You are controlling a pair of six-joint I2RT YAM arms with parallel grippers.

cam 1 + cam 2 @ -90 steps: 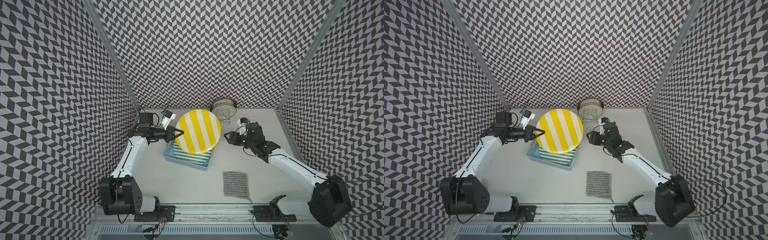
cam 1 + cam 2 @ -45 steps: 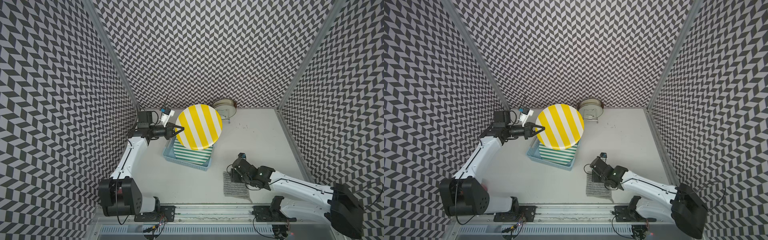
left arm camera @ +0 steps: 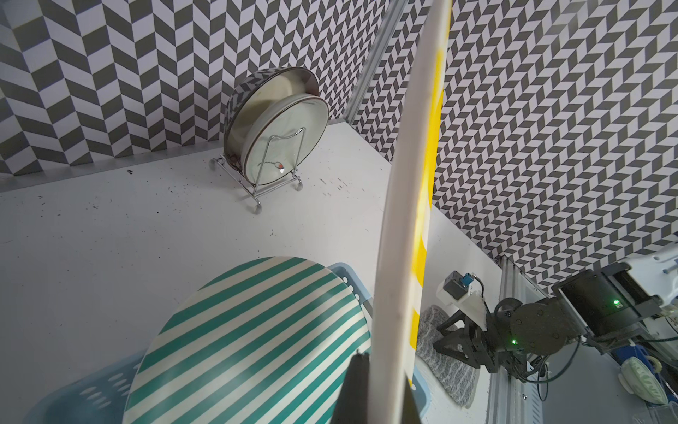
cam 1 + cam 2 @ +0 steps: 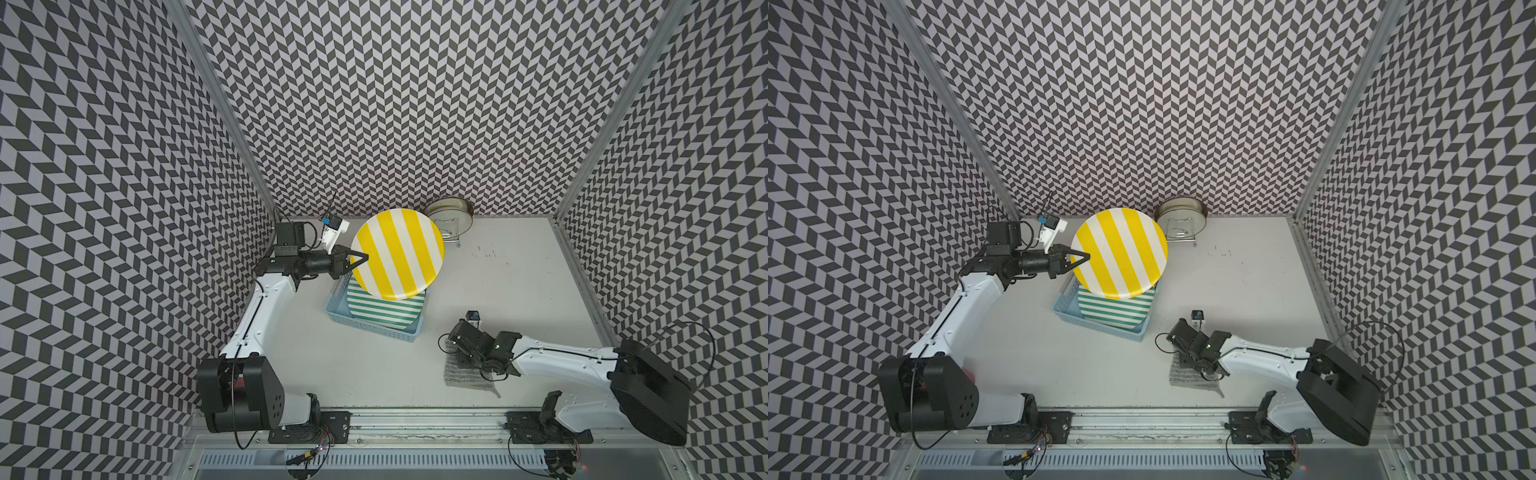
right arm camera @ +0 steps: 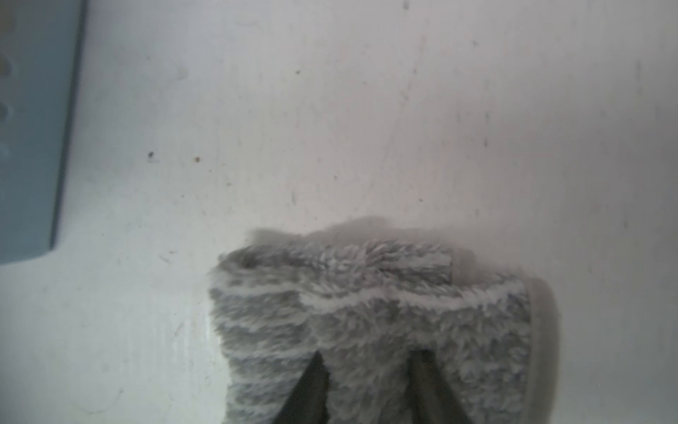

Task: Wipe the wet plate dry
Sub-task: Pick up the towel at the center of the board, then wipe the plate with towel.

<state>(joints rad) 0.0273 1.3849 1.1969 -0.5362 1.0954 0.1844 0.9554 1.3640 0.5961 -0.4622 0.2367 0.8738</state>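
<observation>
right wrist view, right pincer (image 5: 367, 354) closing on bunched grey cloth (image 5: 367, 293), top view, left pincer (image 4: 359, 259) clamping yellow plate (image 4: 397, 254) rim

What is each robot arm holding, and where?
Left tool pinches the yellow striped plate by its rim. Right tool holds nothing yet; it is closing on the grey cloth at its bunched end.

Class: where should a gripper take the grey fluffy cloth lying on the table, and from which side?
Probably a pinched fold at the far end of the grey fluffy cloth, coming down from above: it lies flat and limp on the white table, leaving no edge to slip under. The right gripper is closing on it there.
</observation>
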